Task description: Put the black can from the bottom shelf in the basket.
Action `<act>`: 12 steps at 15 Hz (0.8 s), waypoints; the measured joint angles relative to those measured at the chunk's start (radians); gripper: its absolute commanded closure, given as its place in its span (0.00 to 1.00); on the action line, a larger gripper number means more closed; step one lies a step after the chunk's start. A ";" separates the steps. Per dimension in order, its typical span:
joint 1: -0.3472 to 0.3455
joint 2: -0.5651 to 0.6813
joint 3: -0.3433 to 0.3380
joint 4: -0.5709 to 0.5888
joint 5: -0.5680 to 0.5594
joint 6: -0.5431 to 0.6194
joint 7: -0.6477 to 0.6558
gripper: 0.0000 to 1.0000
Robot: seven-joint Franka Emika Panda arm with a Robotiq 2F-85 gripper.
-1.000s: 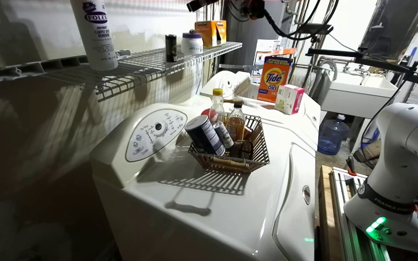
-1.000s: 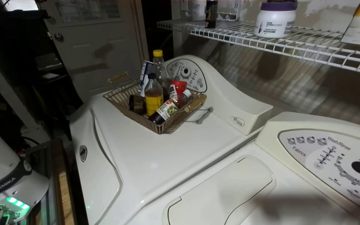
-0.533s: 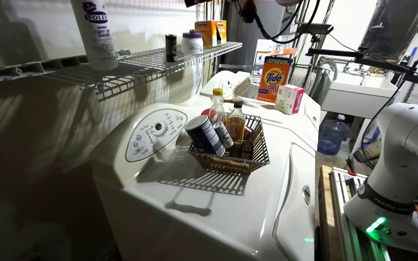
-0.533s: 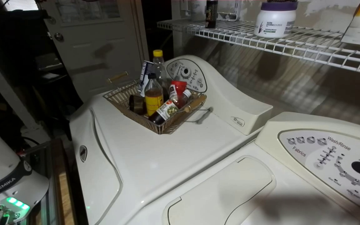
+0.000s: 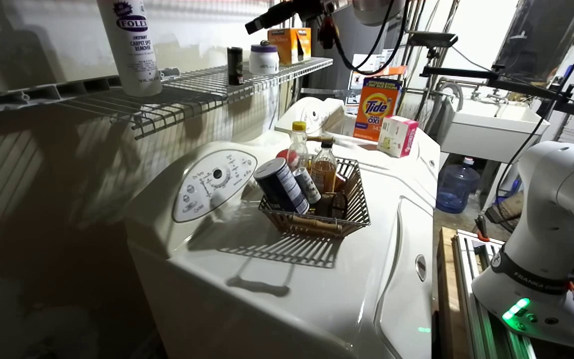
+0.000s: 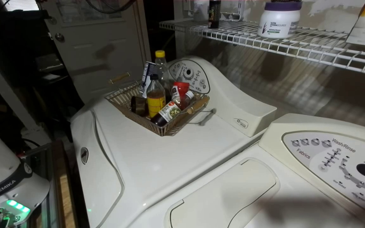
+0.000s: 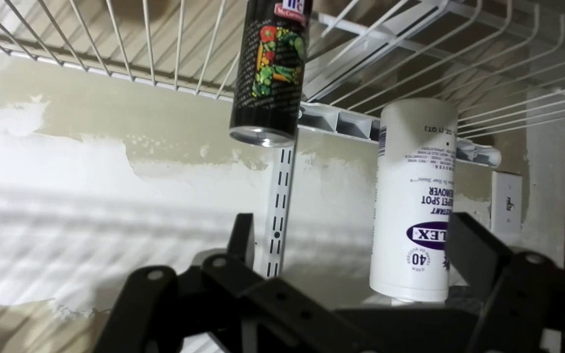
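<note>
In an exterior view, the can (image 5: 235, 66) stands upright on the shelf (image 5: 195, 94), upper left of centre. Right of it and higher is the claw (image 7: 352, 230), wide in the wrist view and holding nothing. Farther right, mid-frame, sits the basket (image 5: 356, 202). The step seems the approach; next, the claw should sink, line up and close around the can.

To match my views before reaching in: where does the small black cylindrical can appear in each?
In an exterior view: small black cylindrical can, upper left of centre, between the tall white plastic bottle and round purple-lidded white jar.
In an exterior view: the can, right of centre, cut by the top edge, left of the jar.
Wrist view: the can, cut by the top edge, left of the bottle.
Shared landmark: white wire shelf.
</note>
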 measured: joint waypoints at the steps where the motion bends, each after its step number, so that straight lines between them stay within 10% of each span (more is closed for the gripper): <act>1: -0.001 0.015 -0.004 0.010 0.000 -0.002 0.000 0.00; 12: -0.023 0.199 -0.038 0.153 -0.006 -0.013 0.072 0.00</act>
